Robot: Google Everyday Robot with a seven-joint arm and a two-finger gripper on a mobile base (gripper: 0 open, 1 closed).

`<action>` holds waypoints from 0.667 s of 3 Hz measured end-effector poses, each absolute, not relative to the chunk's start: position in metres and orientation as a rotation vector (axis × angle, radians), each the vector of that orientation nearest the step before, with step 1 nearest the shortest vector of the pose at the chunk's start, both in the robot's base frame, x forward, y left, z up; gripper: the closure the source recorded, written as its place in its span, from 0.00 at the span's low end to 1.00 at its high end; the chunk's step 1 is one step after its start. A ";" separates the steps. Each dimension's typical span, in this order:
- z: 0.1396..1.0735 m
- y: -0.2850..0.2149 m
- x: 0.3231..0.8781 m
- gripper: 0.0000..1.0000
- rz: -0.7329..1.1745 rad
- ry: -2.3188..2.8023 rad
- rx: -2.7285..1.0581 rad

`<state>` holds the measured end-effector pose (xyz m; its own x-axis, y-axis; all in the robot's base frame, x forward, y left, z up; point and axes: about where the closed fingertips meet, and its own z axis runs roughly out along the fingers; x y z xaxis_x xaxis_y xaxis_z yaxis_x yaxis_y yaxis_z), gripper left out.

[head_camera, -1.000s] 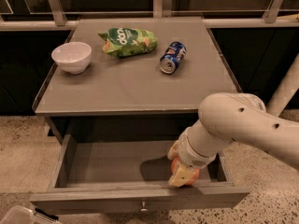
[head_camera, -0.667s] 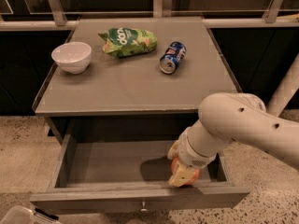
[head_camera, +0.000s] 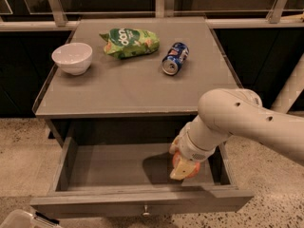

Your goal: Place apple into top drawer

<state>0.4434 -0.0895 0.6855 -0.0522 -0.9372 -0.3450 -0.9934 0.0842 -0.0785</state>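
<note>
Surface (head_camera: 128, 91): carries bag (head_camera: 128, 42), white bowl (head_camera: 72, 57), can (head_camera: 175, 58) lying on its side. Drawer (head_camera: 95, 205) below stands open. Inside it, right end near the front: apple (head_camera: 194, 170). Claw (head_camera: 184, 167) reaches down into the drawer, clamped on the apple.

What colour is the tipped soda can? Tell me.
Blue soda can, camera view; gripper inside top drawer, at apple.

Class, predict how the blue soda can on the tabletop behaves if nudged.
Lying on its side, the soda can likely rolls. Its shiny wall probably feels slippery. The gripper sits in the top drawer, by the apple.
</note>
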 end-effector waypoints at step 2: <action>0.685 -0.089 0.444 0.81 0.259 2.060 -1.921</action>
